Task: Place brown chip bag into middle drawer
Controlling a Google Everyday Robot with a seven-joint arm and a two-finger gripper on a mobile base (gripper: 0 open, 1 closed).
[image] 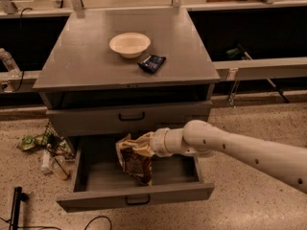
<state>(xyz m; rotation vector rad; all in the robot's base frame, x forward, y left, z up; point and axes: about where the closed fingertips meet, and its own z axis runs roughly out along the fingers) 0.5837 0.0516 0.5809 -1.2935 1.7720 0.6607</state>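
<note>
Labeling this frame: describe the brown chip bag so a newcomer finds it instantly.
Find the grey cabinet; its open middle drawer is pulled out below. The brown chip bag hangs into it, with the gripper at its top edge. Unlike the small black-and-blue packet by the white bowl, it is dark brown with tan edges.

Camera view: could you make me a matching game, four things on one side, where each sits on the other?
Things:
1. white bowl
2. small black-and-blue snack packet
3. soft foil brown chip bag
4. robot's tool

Places:
A. on the cabinet top, right of the bowl
B. inside the open grey middle drawer
C. at the bag's upper edge, over the open drawer
D. on the grey cabinet top, toward the back

Pairs: 1-D, 2-A, 3-B, 4-C
</note>
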